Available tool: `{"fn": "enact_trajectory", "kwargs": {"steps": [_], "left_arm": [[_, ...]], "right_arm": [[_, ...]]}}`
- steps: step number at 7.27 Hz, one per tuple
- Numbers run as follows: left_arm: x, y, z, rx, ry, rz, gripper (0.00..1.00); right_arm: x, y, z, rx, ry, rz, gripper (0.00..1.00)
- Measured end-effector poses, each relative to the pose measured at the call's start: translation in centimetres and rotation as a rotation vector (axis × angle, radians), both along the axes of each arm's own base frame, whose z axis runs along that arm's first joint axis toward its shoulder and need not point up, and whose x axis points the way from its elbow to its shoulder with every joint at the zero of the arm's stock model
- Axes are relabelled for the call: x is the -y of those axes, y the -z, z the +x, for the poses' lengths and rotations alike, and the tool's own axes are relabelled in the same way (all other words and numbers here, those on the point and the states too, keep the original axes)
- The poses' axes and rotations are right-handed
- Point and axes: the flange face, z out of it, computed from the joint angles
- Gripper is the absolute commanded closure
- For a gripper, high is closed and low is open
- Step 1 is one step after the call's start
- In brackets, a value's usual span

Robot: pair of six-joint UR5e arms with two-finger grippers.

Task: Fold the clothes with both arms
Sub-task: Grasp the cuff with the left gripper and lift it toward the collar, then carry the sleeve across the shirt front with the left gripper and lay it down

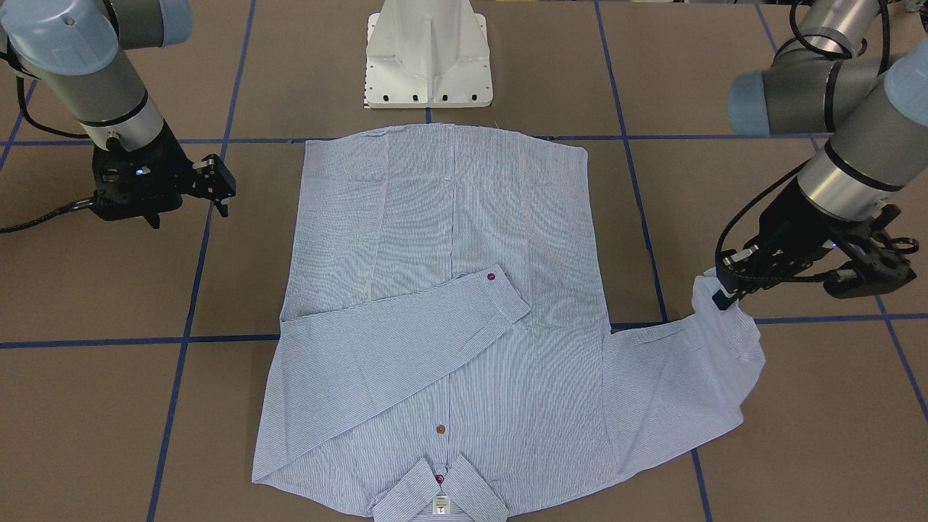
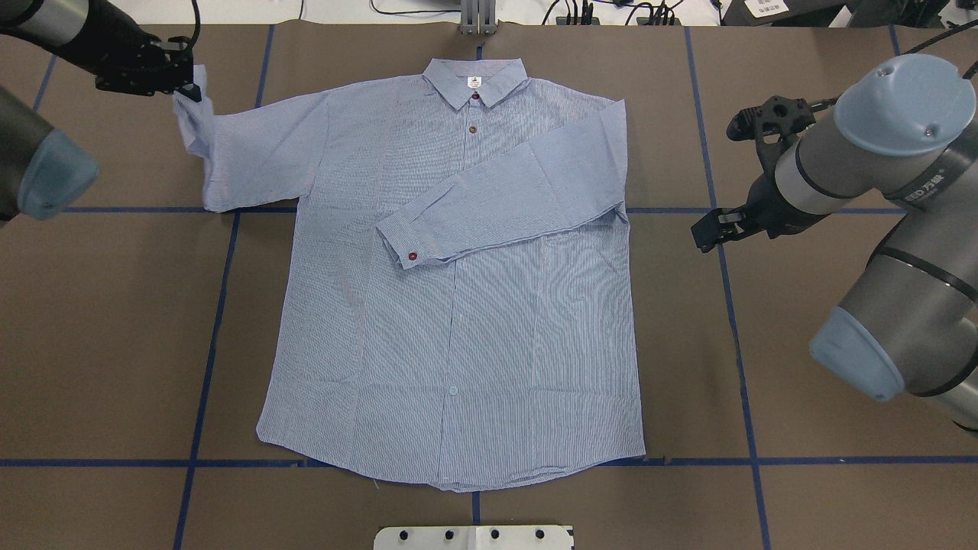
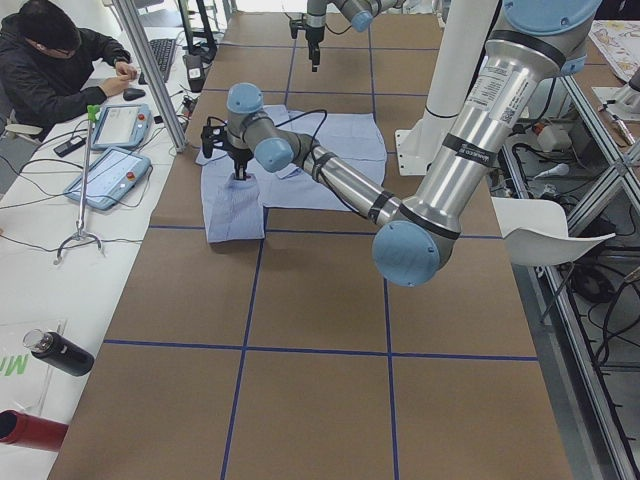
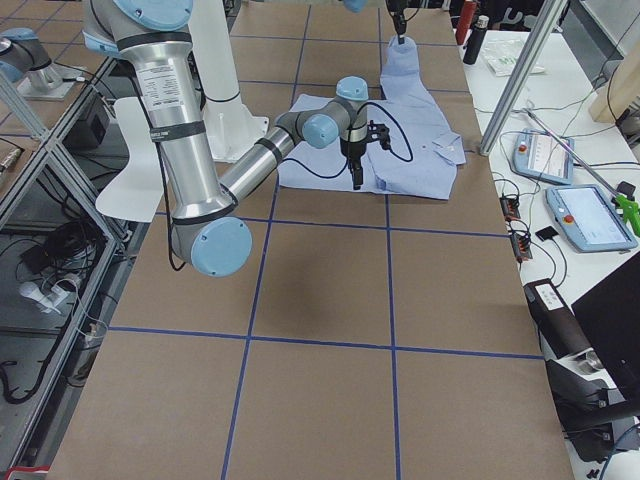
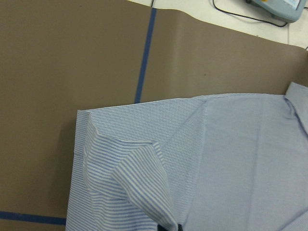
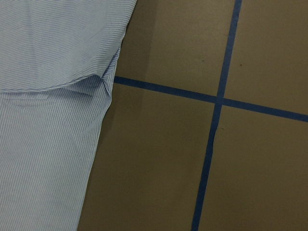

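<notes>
Blue striped shirt (image 2: pixel 458 321) lies flat in the middle of the table (image 2: pixel 107 344), collar toward the far edge. The left claw (image 2: pixel 187 90) is clamped on the cuff (image 2: pixel 189 118) of the left sleeve (image 2: pixel 260 160), which sticks out toward the left edge. The shirt's body lies to the right of that claw, so the sleeve likely goes across that way. The right claw (image 2: pixel 710 228) hangs beside the shirt's right side, open.

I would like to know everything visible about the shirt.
The shirt is light blue cloth with fine white stripes, a collar, a white neck label and dark red and brown buttons. It lies flat, front up, on the table, collar away from the robot. One sleeve is folded across the chest; the left gripper holds the other sleeve's cuff raised.
</notes>
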Motion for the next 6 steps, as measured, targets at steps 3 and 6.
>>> {"fn": "enact_trajectory", "kwargs": {"steps": [3,6], "left_arm": [[-2.3,10.4,2.5,-0.105,0.035,-0.081,1.0],[-3.1,12.6,11.0,-0.18,0.045,-0.174,1.0]], "right_arm": [[-0.1,-0.4,0.3,-0.001,0.0,-0.01,0.0],[-0.1,-0.5,0.3,-0.003,-0.001,-0.012,0.0]]}}
